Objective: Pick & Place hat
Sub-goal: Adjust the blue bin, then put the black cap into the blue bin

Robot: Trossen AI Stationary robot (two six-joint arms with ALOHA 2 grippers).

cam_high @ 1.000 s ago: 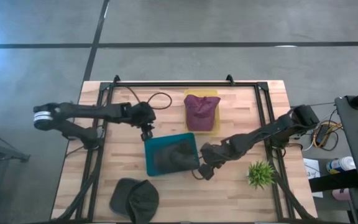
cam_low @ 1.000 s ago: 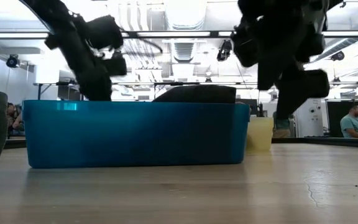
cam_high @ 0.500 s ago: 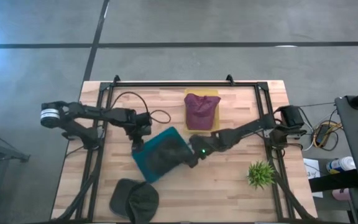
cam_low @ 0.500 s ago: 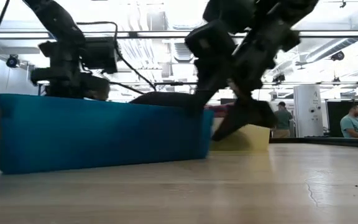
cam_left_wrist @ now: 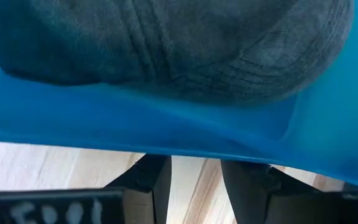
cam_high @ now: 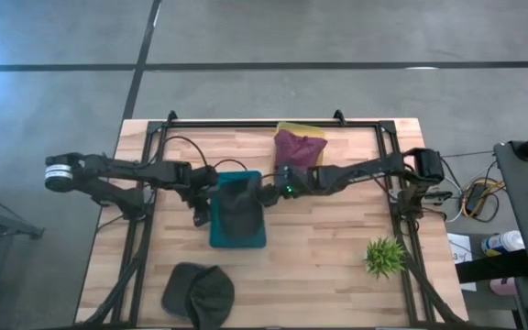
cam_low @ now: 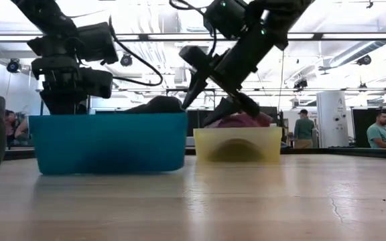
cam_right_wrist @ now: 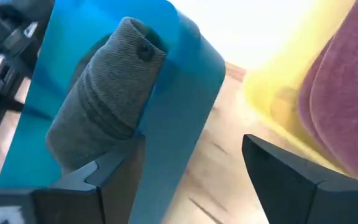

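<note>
The light butcher-block wooden tabletop (cam_high: 337, 284) carries everything shown. We see that the teal rectangular plastic bin (cam_high: 238, 209), which lay crosswise nearer the front edge a second ago, has swung through a skewed pose and now stands lengthwise at mid-table, shifted toward the back edge. The dark grey corduroy cap (cam_high: 239, 203) has ridden along inside it, filling the bin. We judge this a repositioning of the container, not a placement; the hat in the bin counts as delivered, if that one is meant.

A second dark grey cap (cam_high: 198, 291) lies untouched near the front edge, left of centre. A maroon fabric cap (cam_high: 297, 150) rests in the yellow shallow plastic tray (cam_low: 237, 143) at the back edge. A small green artificial plant (cam_high: 384, 255) stands toward the front right corner.

The left gripper (cam_high: 200, 213) sits against the bin's left wall, its jaws parted on a narrow gap with the wall just ahead of the fingertips (cam_left_wrist: 247, 180); we cannot tell whether they touch it.

The right gripper (cam_high: 266, 193) hovers at the bin's right rim, between bin and tray, spread wide and holding nothing.
</note>
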